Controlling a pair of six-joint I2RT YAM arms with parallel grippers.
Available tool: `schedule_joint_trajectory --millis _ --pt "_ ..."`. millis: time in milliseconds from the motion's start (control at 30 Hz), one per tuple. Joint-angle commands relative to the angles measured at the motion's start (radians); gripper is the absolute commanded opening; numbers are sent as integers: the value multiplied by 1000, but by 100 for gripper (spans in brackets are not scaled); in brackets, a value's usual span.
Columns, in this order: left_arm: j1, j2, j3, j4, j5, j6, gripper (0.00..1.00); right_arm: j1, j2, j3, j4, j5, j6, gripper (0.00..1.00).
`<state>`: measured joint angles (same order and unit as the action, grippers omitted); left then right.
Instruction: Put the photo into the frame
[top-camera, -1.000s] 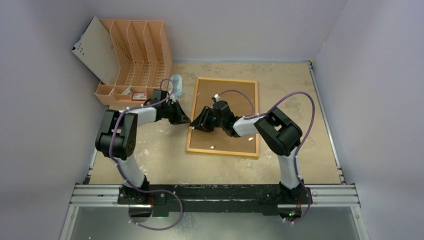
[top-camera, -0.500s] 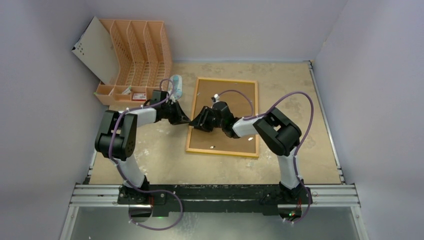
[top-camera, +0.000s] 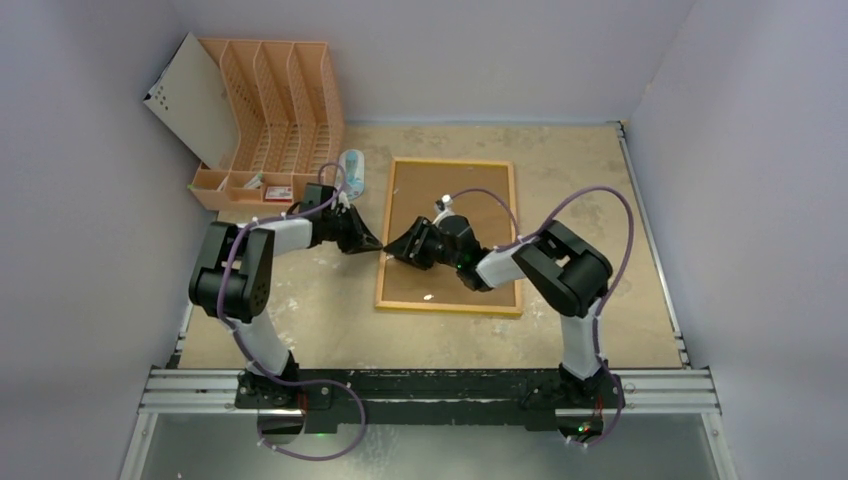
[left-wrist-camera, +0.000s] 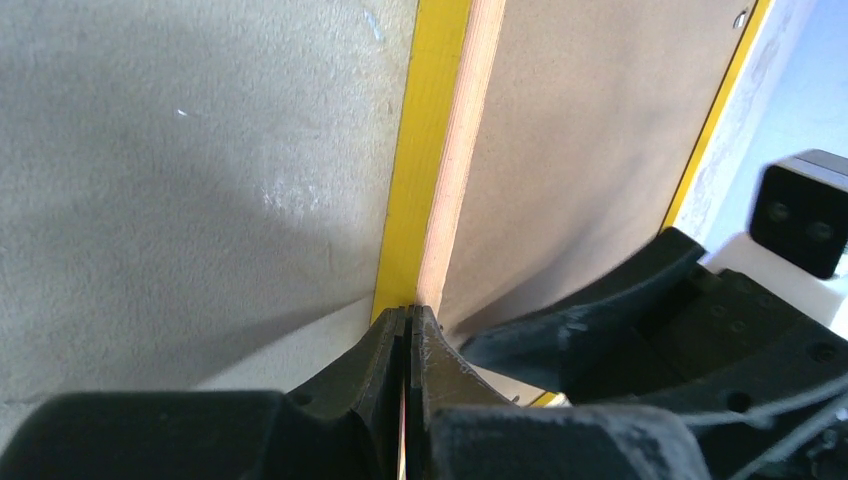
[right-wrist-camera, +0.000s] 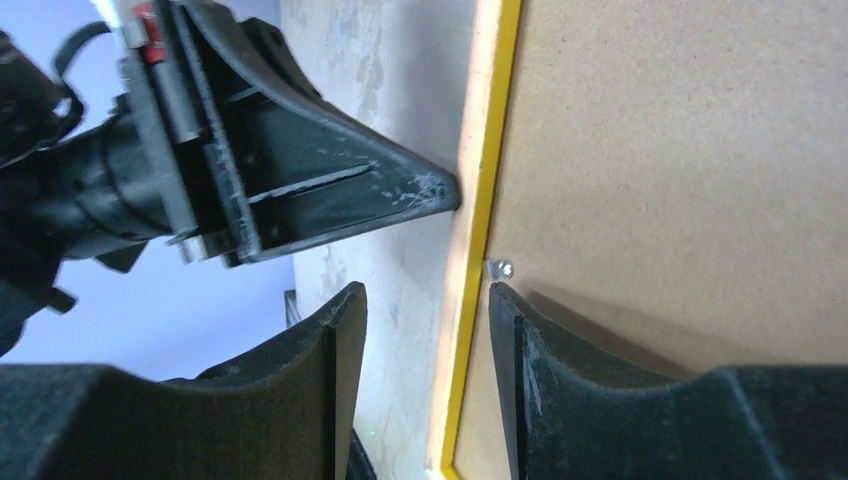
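frame (top-camera: 455, 160): face-down mid-table, backing board (top-camera: 425, 190) uppermost; photo not visible.
left gripper (left-wrist-camera: 408, 315): pinched shut, tips at frame's left rim.
right gripper (right-wrist-camera: 425, 295): jaws just widened, straddling that rim.
meaning: likely letting go.

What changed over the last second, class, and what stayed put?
The right claw opened wider astride the left edge of the frame, its arm swinging slightly right; the near end of the frame slid slightly right. The left claw stayed shut at that edge; the rack stayed put.
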<state>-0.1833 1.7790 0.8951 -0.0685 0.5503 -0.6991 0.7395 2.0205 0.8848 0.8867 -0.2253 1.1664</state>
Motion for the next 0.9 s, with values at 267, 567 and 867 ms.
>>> schedule_joint_trajectory --millis 267,567,867 --pt "-12 -25 47 -149 -68 92 33 -116 -294 85 -327 228 -164 51" --pt "-12 84 193 -80 -87 139 44 -141 -90 379 -411 150 -203 49" --pt "-12 207 275 -70 -73 113 35 -146 136 610 -473 132 -199 44"
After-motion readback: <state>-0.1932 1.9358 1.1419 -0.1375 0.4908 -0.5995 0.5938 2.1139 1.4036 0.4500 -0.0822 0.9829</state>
